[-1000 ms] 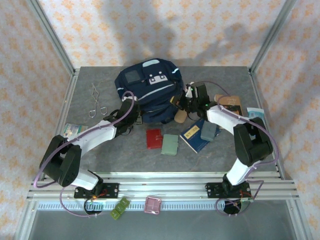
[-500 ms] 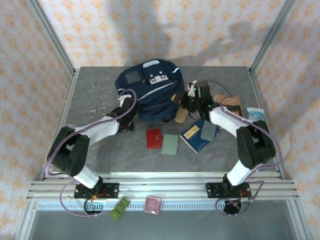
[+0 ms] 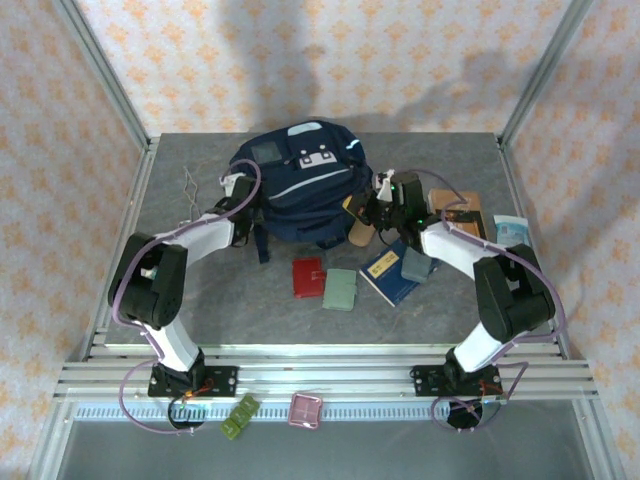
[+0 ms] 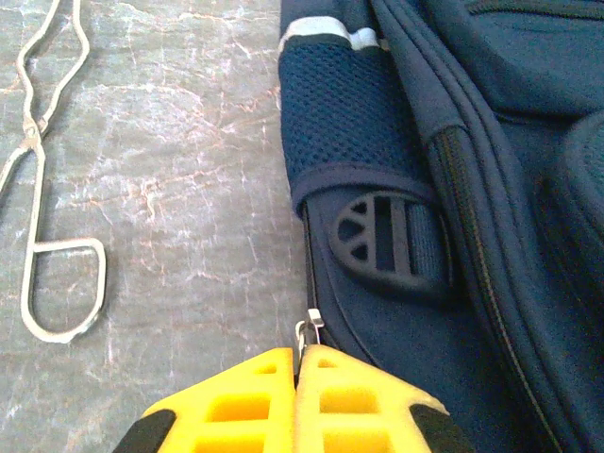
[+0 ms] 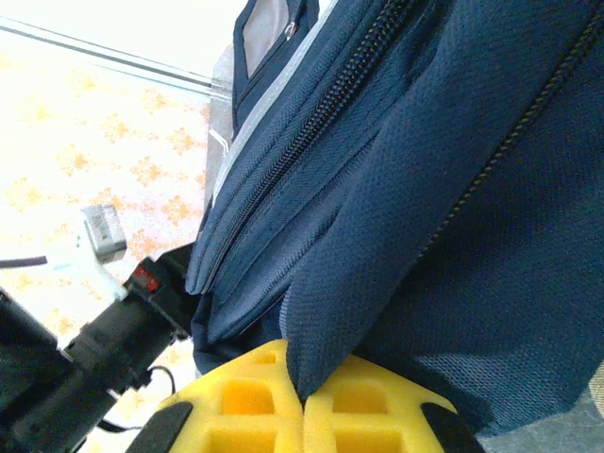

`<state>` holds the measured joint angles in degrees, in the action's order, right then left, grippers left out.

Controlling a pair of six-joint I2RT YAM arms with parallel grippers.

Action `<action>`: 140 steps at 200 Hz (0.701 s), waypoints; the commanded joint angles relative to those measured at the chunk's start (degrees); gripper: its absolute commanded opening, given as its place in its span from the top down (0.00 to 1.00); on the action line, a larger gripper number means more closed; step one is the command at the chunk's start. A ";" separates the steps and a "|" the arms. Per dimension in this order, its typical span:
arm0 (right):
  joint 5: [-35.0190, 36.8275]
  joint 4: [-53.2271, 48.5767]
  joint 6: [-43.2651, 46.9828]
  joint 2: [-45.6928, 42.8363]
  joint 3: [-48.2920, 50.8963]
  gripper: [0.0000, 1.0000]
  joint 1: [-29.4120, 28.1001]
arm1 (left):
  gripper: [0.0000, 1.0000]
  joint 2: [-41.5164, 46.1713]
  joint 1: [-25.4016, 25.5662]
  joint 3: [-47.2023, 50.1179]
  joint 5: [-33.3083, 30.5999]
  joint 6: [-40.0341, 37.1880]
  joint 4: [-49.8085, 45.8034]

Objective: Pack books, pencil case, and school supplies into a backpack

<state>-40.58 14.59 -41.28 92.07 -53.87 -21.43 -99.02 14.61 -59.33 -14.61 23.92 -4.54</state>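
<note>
- Left fingers (image 4: pixel 236 406) are pressed together on a metal zip pull (image 4: pixel 310 328) at side seam of backpack (image 3: pixel 300 190), prob. so the zip can be drawn open.
- Right fingers (image 5: pixel 250 401) are pinched on a fold of backpack fabric at the opp. side, likely as a brace.
- Backpack is laid at rear of counter (image 3: pixel 230 300), btw. left arm (image 3: pixel 195 240) and right arm (image 3: pixel 455 245).
- Unpacked items are laid out in front: red case (image 3: pixel 308 277), green case (image 3: pixel 340 289), blue book (image 3: pixel 383 278) w/ grey slab (image 3: pixel 416 264) lapping its edge.
- Pencil case (image 3: pixel 361 234) and brown book (image 3: pixel 470 205) are part-hidden by right arm; zip pull is mostly covered; zip's state can't be told.
</note>
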 commanded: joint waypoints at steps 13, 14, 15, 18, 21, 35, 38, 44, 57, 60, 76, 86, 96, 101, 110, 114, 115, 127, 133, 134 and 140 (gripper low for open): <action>0.44 4.15 0.47 -2.08 0.51 1.00 1.57 | 0.94 1.20 -3.07 -2.61 -4.00 0.40 -4.42; 0.38 4.10 0.48 -1.99 0.51 1.00 1.57 | 0.93 1.38 -3.04 -2.62 -3.79 0.45 -4.47; 0.31 4.07 0.53 -1.90 0.51 1.00 1.57 | 0.91 1.60 -2.98 -2.54 -3.60 0.48 -4.54; 0.13 3.97 0.64 -1.58 0.52 1.00 1.57 | 0.88 2.23 -2.93 -2.40 -2.99 0.69 -4.72; -0.18 3.91 0.79 -1.35 0.52 1.00 1.52 | 0.84 2.90 -2.78 -2.11 -2.30 0.87 -4.84; -0.21 2.00 1.94 -0.14 -0.11 1.00 1.26 | 0.72 7.16 -1.89 -0.28 1.24 1.04 -4.99; -0.16 1.56 2.27 0.21 -0.24 1.00 1.21 | 0.71 8.02 -1.53 0.01 1.93 0.97 -5.15; -0.28 0.88 2.93 0.65 -0.51 1.00 1.05 | 0.69 9.82 -0.71 0.63 3.10 0.66 -5.31; -0.29 -0.35 4.05 1.56 -0.97 1.00 0.62 | 0.61 13.23 1.37 1.67 5.74 -0.82 -5.10; -0.31 -0.59 4.28 1.80 -1.05 1.00 0.48 | 0.60 13.81 1.91 1.85 6.72 -1.34 -4.94; -0.84 -1.49 4.95 2.85 -1.51 1.00 0.21 | 0.52 15.64 4.13 1.95 13.56 -3.73 -3.89; -1.17 -1.73 5.22 3.26 -1.50 1.00 0.16 | 0.49 15.45 5.57 1.55 17.53 -5.76 -3.16; -1.04 -1.88 5.41 3.48 -1.42 1.00 0.24 | 0.47 14.12 7.57 0.16 19.22 -7.98 -3.38; -1.08 -1.80 5.37 3.47 -1.24 1.00 0.22 | 0.46 13.21 8.77 -0.81 19.60 -9.45 -3.73; -1.07 -1.68 5.33 3.48 -1.02 1.00 0.20 | 0.44 11.10 11.06 -2.77 18.82 -12.04 -4.67; -1.07 -1.64 5.29 3.39 -0.98 1.00 0.18 | 0.43 9.99 12.07 -3.65 18.26 -13.26 -5.08; -1.08 -1.61 5.26 3.38 -0.93 1.00 0.21 | 0.43 9.77 12.35 -3.89 18.15 -13.58 -5.15; -1.16 -1.41 5.33 3.24 -0.80 0.99 0.16 | 0.42 6.57 14.89 -6.32 15.32 -16.45 -5.96; -1.21 -1.32 5.27 3.16 -0.80 0.99 0.22 | 0.41 5.10 15.77 -7.31 13.75 -17.59 -5.95; -1.24 -1.36 5.26 3.14 -0.80 0.99 0.15 | 0.41 4.95 15.87 -7.43 13.52 -17.81 -5.93; -1.26 -1.28 5.24 3.04 -0.80 0.99 0.14 | 0.40 3.54 16.48 -8.19 12.39 -18.82 -5.62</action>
<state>-40.60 11.14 -37.43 95.94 -53.49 -20.84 -90.83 28.12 -63.92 0.54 12.97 -8.12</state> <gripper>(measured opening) 0.038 0.589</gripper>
